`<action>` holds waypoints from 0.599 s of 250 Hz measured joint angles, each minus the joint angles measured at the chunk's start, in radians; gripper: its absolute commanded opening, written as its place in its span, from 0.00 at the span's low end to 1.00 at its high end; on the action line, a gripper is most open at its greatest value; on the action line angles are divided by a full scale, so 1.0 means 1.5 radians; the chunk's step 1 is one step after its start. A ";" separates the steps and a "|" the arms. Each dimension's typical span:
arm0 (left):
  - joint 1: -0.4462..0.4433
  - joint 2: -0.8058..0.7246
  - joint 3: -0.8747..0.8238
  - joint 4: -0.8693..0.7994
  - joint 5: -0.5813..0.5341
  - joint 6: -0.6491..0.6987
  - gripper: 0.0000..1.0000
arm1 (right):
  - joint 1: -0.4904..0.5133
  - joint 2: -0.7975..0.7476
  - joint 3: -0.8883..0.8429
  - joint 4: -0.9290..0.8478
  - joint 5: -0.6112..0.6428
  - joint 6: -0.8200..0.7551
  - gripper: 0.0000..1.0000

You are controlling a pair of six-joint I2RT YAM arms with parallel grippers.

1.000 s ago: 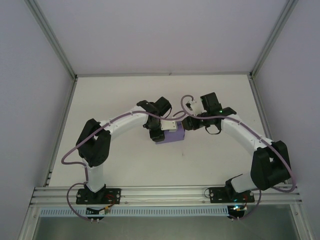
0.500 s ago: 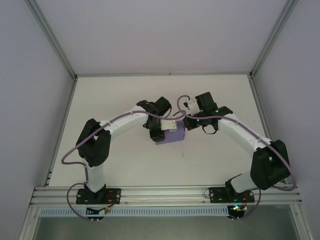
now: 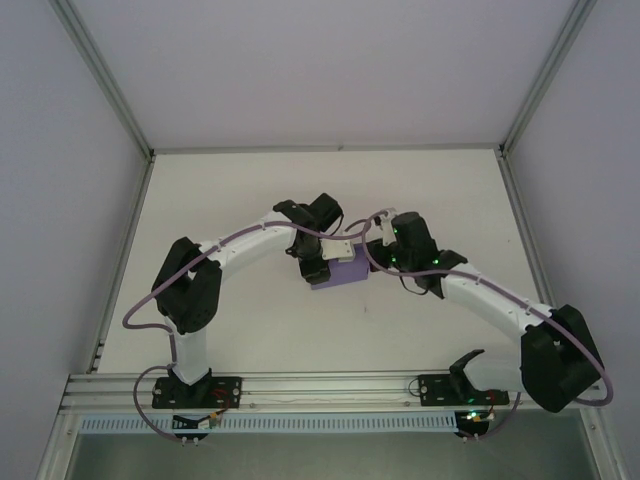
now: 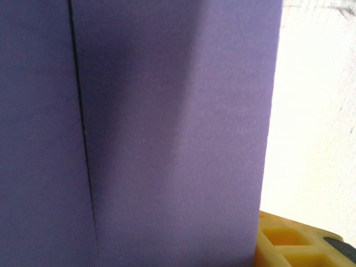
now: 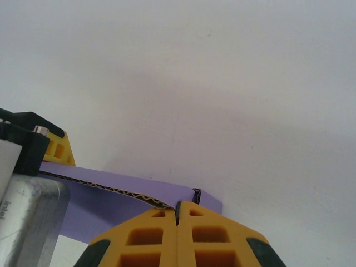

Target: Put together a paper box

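The paper box is a small lavender box in the middle of the table, between my two grippers. My left gripper is closed on its left side. In the left wrist view the purple card is very close, and one yellow finger presses against its right edge. My right gripper is at the box's right end. In the right wrist view its jaws are shut together, tips touching the corrugated top edge of the box near a corner.
The white table is bounded by aluminium posts and pale walls on the left, right and back. A metal rail with both arm bases runs along the near edge. Purple cables loop off both arms.
My right gripper has stayed at the box's right end, and its jaws have gone from partly open to shut. The left arm and box have stayed put.
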 measured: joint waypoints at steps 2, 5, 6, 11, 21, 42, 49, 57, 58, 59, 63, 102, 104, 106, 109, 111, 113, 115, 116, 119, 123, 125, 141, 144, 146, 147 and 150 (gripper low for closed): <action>0.000 0.000 0.000 0.000 0.000 -0.001 0.50 | 0.001 -0.001 -0.004 0.006 0.001 0.000 0.00; 0.000 0.000 0.000 0.000 0.000 -0.002 0.50 | 0.002 -0.002 -0.008 0.013 0.002 0.000 0.00; 0.000 0.000 0.000 0.000 0.000 -0.002 0.50 | 0.002 -0.003 -0.009 0.015 0.003 0.000 0.00; 0.000 0.000 0.000 0.001 0.000 -0.002 0.50 | 0.004 -0.005 -0.017 0.026 0.006 -0.001 0.00; 0.000 0.000 0.000 0.002 0.000 -0.003 0.51 | 0.009 -0.008 -0.032 0.052 0.010 -0.004 0.00; 0.000 0.000 0.000 0.004 0.001 -0.003 0.52 | 0.019 -0.010 -0.054 0.091 0.020 -0.015 0.00; 0.000 0.000 0.000 0.004 0.001 -0.003 0.53 | 0.021 -0.010 -0.059 0.101 0.025 -0.021 0.00; 0.001 0.000 0.000 0.005 0.001 -0.003 0.54 | 0.023 -0.010 -0.063 0.110 0.029 -0.024 0.00; 0.001 0.000 0.000 0.006 0.001 -0.003 0.54 | 0.023 -0.010 -0.064 0.112 0.029 -0.025 0.00; 0.001 0.000 0.000 0.006 0.001 -0.003 0.54 | 0.023 -0.010 -0.064 0.113 0.030 -0.025 0.00; 0.001 0.000 0.000 0.007 0.001 -0.003 0.56 | 0.024 -0.010 -0.066 0.117 0.032 -0.026 0.00; 0.001 -0.001 0.000 0.027 0.004 -0.017 0.65 | 0.035 -0.011 -0.080 0.143 0.052 -0.038 0.00; 0.001 -0.001 0.000 0.029 0.005 -0.018 0.66 | 0.035 -0.011 -0.081 0.144 0.052 -0.038 0.00; 0.001 -0.001 0.000 0.030 0.005 -0.019 0.67 | 0.036 -0.011 -0.082 0.146 0.054 -0.039 0.00; 0.001 -0.001 0.000 0.033 0.005 -0.019 0.68 | 0.037 -0.011 -0.083 0.147 0.055 -0.040 0.00; 0.001 -0.001 0.000 0.034 0.005 -0.020 0.69 | 0.038 -0.011 -0.083 0.149 0.057 -0.041 0.00; 0.001 -0.001 0.000 0.035 0.005 -0.020 0.69 | 0.039 -0.012 -0.084 0.149 0.058 -0.041 0.00; 0.001 -0.001 0.000 0.037 0.005 -0.022 0.69 | 0.039 -0.012 -0.084 0.150 0.060 -0.041 0.00; 0.001 -0.001 0.000 0.037 0.005 -0.022 0.69 | 0.040 -0.012 -0.085 0.150 0.060 -0.041 0.00; 0.001 -0.002 0.000 0.039 0.005 -0.021 0.70 | 0.041 -0.012 -0.086 0.152 0.062 -0.043 0.00; 0.001 -0.003 0.000 0.041 0.005 -0.026 0.70 | 0.042 -0.012 -0.086 0.153 0.065 -0.043 0.00; 0.001 -0.003 0.000 0.042 0.005 -0.026 0.70 | 0.043 -0.012 -0.087 0.154 0.066 -0.043 0.00; 0.001 -0.007 0.000 0.051 0.004 -0.033 0.74 | 0.050 -0.013 -0.095 0.167 0.077 -0.048 0.00; 0.001 -0.009 0.000 0.052 0.004 -0.032 0.75 | 0.051 -0.013 -0.096 0.169 0.079 -0.048 0.00; 0.001 -0.010 0.000 0.054 0.003 -0.034 0.75 | 0.051 -0.014 -0.097 0.170 0.079 -0.049 0.00; 0.001 -0.010 0.000 0.054 0.003 -0.035 0.76 | 0.052 -0.014 -0.098 0.171 0.080 -0.049 0.00; 0.001 -0.011 0.000 0.055 0.003 -0.036 0.77 | 0.053 -0.015 -0.100 0.174 0.082 -0.050 0.00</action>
